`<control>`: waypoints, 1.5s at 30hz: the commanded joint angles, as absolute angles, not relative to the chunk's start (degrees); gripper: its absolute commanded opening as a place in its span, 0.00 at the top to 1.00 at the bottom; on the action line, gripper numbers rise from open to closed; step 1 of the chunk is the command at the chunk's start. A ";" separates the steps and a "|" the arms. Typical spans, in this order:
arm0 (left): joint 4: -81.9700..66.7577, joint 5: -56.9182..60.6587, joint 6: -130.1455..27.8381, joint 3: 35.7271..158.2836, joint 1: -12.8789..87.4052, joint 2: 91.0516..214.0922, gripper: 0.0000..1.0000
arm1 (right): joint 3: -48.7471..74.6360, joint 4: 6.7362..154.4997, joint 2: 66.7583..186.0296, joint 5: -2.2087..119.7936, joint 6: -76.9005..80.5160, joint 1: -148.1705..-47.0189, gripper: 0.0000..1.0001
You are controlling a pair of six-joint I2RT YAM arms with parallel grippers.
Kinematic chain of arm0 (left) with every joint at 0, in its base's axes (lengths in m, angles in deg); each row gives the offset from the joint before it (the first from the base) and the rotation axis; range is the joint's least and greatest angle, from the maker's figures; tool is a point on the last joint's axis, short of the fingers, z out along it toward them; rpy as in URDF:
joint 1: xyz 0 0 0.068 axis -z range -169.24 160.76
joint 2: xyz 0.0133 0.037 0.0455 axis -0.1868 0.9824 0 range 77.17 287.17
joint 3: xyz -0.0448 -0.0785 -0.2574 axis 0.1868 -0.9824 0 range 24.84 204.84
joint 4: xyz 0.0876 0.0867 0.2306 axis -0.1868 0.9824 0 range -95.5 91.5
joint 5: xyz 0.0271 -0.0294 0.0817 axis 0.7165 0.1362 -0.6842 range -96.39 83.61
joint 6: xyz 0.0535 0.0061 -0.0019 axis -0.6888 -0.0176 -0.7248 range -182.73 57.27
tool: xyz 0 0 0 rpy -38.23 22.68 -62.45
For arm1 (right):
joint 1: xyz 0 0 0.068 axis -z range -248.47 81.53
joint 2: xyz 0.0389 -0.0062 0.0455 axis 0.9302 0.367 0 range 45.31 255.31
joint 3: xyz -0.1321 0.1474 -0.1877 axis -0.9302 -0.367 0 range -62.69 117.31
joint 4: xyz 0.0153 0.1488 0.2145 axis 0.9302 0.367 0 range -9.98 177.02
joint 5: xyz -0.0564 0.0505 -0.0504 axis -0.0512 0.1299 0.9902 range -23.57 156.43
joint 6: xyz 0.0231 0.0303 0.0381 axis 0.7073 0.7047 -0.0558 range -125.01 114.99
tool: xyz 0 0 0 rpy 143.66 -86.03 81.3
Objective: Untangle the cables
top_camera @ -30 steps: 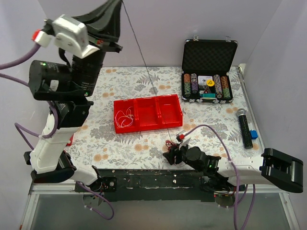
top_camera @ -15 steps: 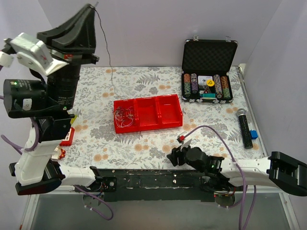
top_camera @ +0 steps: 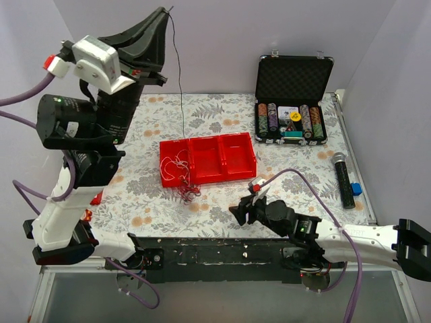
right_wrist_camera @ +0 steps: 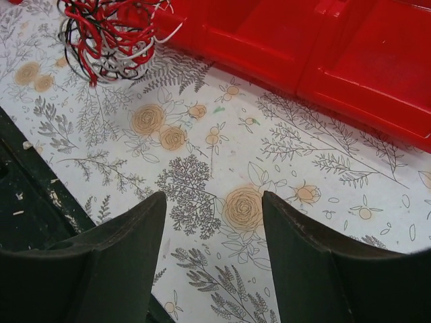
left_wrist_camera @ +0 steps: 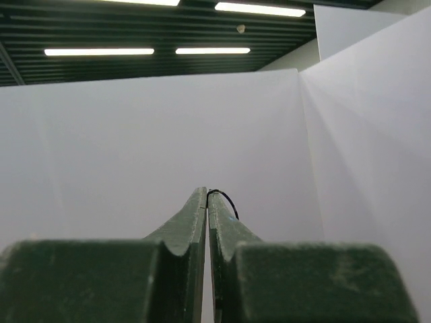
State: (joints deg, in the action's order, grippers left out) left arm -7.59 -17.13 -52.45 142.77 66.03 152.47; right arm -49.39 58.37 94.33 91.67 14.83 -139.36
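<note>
Above your floral worktop (top_camera: 202, 114), the tangle (right_wrist_camera: 111, 37) hangs by the red tray's (top_camera: 222, 158) front edge; your left gripper (left_wrist_camera: 207, 195) pinches a black cable (top_camera: 180, 74) high, right gripper (right_wrist_camera: 212, 202) wide, empty.

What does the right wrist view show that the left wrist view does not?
Only the right wrist view: the open right gripper above the flowered table, the red tray, and the tangle of red, black and white cables at the tray's end. Only the left wrist view: the left gripper shut on one black cable at its tips, white walls and ceiling lights. Both share: each shows its own gripper and some cable, nothing else.
</note>
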 commanded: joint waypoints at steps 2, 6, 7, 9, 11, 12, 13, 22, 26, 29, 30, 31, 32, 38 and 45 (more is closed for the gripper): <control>-14.90 -14.49 -58.15 147.61 66.05 151.34 1.00 | -46.26 57.96 94.53 91.04 12.49 -139.40 0.31; -18.51 -11.06 -61.50 154.89 66.05 154.76 1.00 | -45.73 58.49 94.88 91.13 12.31 -139.40 0.31; -18.51 -10.53 -61.59 155.78 66.05 155.30 1.00 | -45.64 58.58 94.80 91.30 12.31 -139.48 0.31; -18.16 -9.91 -61.33 154.31 66.05 154.43 1.00 | -45.64 58.75 94.53 91.57 12.31 -139.40 0.31; -18.07 -9.47 -60.98 149.66 66.05 152.33 0.99 | -45.64 58.84 94.09 92.01 12.05 -139.48 0.30; -17.81 -9.21 -60.63 146.94 66.05 151.01 0.98 | -45.46 59.28 93.92 92.53 11.96 -139.48 0.30; -17.02 -8.77 -60.28 144.92 66.05 150.04 0.97 | -45.20 59.72 93.66 93.06 11.69 -139.48 0.30; 1.34 -8.15 -47.80 124.89 66.05 141.86 0.94 | -44.85 64.37 85.49 98.16 8.97 -139.31 0.27; 4.43 -9.38 -44.19 111.35 66.05 136.50 0.95 | -45.90 65.26 83.29 95.89 9.58 -139.31 0.27; 5.04 -11.92 -43.66 104.66 66.05 133.51 0.97 | -47.30 63.25 82.67 90.88 10.20 -139.31 0.27; 4.96 -13.15 -43.92 102.99 66.05 132.63 0.98 | -47.66 62.37 83.01 88.78 10.55 -139.39 0.27; 4.96 -14.46 -44.01 101.67 66.05 131.75 0.98 | -48.18 61.05 83.98 87.19 10.90 -139.31 0.27; 4.87 -15.35 -44.27 100.52 66.05 131.05 1.00 | -48.54 59.56 85.03 84.91 11.16 -139.31 0.27; 1.62 -21.68 -47.87 97.87 66.05 128.94 1.00 | -44.68 50.07 100.21 72.17 11.69 -139.48 0.25; 2.05 -21.86 -49.28 97.79 66.05 128.32 1.00 | -36.07 41.63 116.05 61.44 11.52 -139.75 0.24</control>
State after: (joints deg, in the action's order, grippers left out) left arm 2.11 -20.26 -47.77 97.63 66.03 128.69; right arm -41.76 52.58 111.88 70.14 11.33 -139.38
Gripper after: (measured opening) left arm 0.010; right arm 0.756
